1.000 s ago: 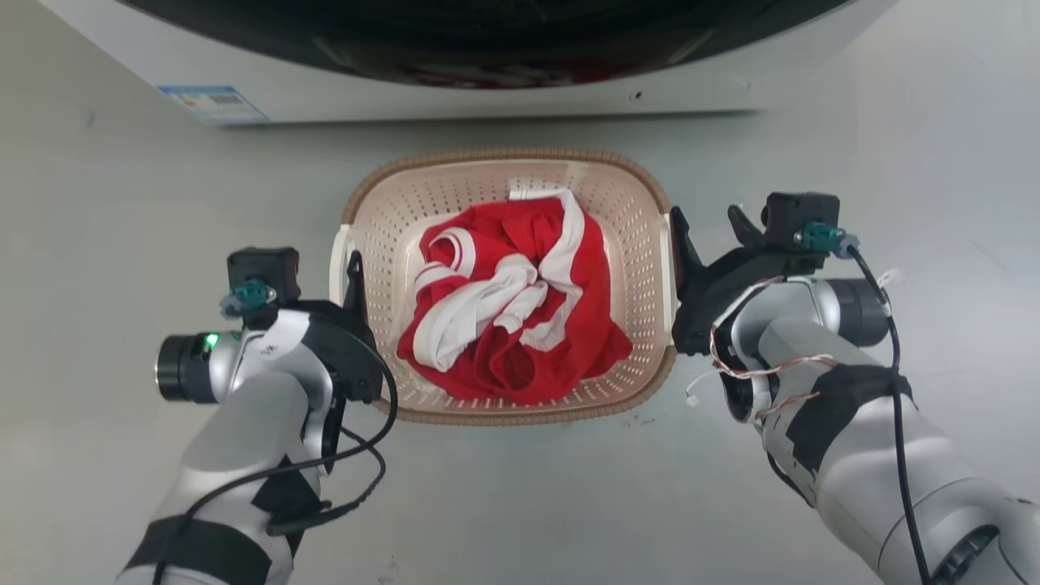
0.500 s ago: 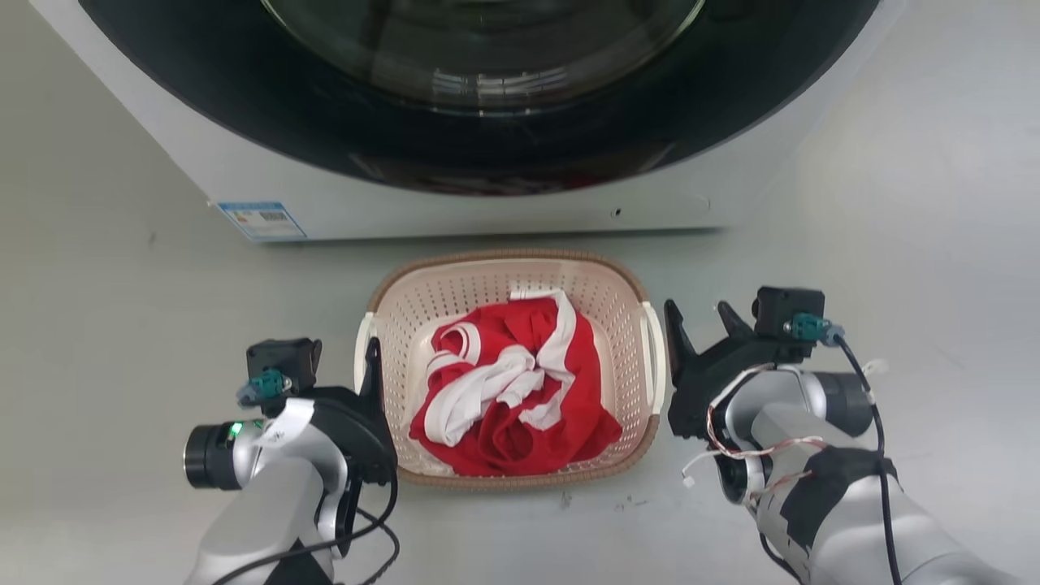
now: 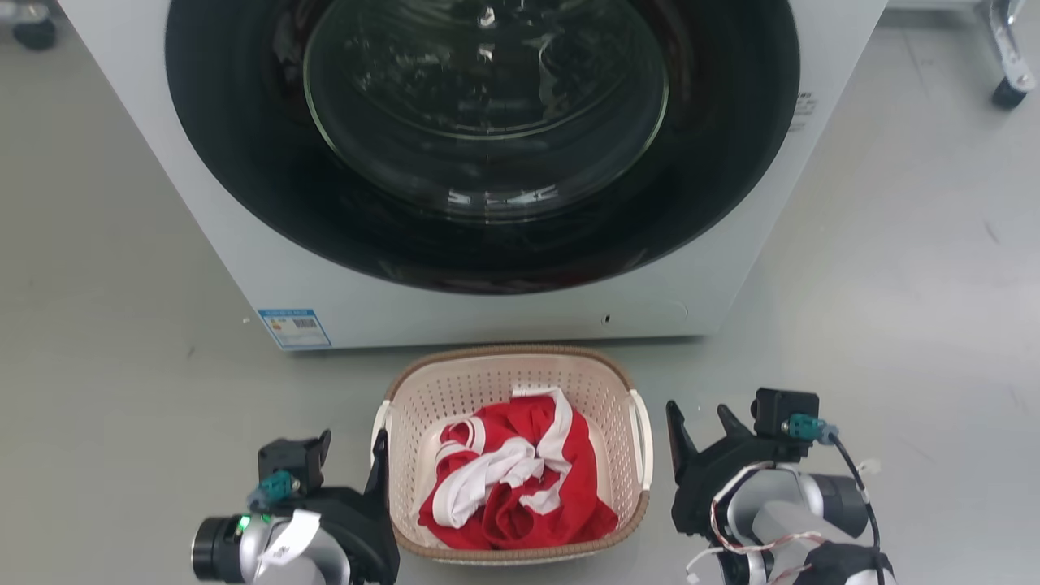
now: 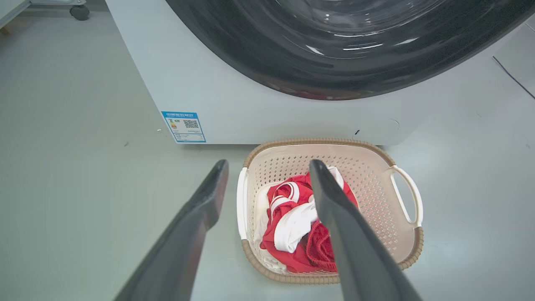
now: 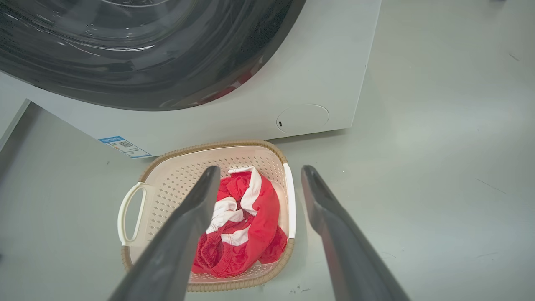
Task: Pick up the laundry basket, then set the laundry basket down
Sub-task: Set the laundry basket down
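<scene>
The laundry basket point(image 3: 508, 352) stands on the grey floor point(image 3: 122, 406) in the lower middle of the head view, just in front of the white washing machine point(image 3: 487, 318), below its round dark door point(image 3: 487, 106). A crumpled red and white garment point(image 3: 512, 483) lies inside it.

The two arms enter from the bottom edge of the head view, one on each side of the basket, fingers pointing up the frame toward the machine. The left gripper point(image 4: 269, 167) sits at the lower left, its silver wrist showing a small green light; one dark finger lies just beside the basket's left white handle point(image 3: 379, 422). In the left wrist view its jaws are spread wide and hold nothing: one finger appears outside that handle over the floor, the other in front of the garment.

The right gripper point(image 3: 695, 410) sits at the lower right, near the basket's right handle point(image 3: 642, 439), with a strip of floor between them. Loose red and white wires curl around its silver wrist. Its jaws are likewise released and empty; in the right wrist view one finger crosses in front of the basket and the other lies over bare floor.

A blue label point(image 3: 294, 327) is stuck on the machine's lower left corner.
</scene>
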Tool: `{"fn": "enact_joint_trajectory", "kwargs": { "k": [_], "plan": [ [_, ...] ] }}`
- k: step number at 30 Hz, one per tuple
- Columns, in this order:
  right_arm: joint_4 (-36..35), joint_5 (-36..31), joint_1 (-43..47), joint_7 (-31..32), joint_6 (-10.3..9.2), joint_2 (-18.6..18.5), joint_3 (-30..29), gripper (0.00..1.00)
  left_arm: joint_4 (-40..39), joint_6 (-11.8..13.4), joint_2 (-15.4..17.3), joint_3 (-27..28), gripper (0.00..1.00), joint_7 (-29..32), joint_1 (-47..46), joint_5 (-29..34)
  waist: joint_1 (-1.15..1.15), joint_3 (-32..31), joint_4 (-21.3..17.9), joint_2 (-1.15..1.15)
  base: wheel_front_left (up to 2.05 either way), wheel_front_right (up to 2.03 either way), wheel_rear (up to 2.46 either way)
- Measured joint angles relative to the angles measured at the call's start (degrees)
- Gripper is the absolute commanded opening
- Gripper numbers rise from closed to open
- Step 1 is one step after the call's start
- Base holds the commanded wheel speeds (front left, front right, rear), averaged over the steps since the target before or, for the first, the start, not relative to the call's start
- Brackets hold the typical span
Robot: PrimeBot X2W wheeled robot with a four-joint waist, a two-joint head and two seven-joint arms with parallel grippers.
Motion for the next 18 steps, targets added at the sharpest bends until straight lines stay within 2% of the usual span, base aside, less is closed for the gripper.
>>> {"fn": "enact_joint_trajectory", "kwargs": {
  "k": [18],
  "plan": [
    [-8.67, -8.44, 14.60, 0.00, 0.00, -1.59, -7.97, 1.00, -15.51, 1.64, 2.26, 3.04, 1.00, 0.00, 17.01, 5.41, 0.01, -10.91, -0.33, 0.00, 0.00, 0.00, 0.00]
  ]
}}
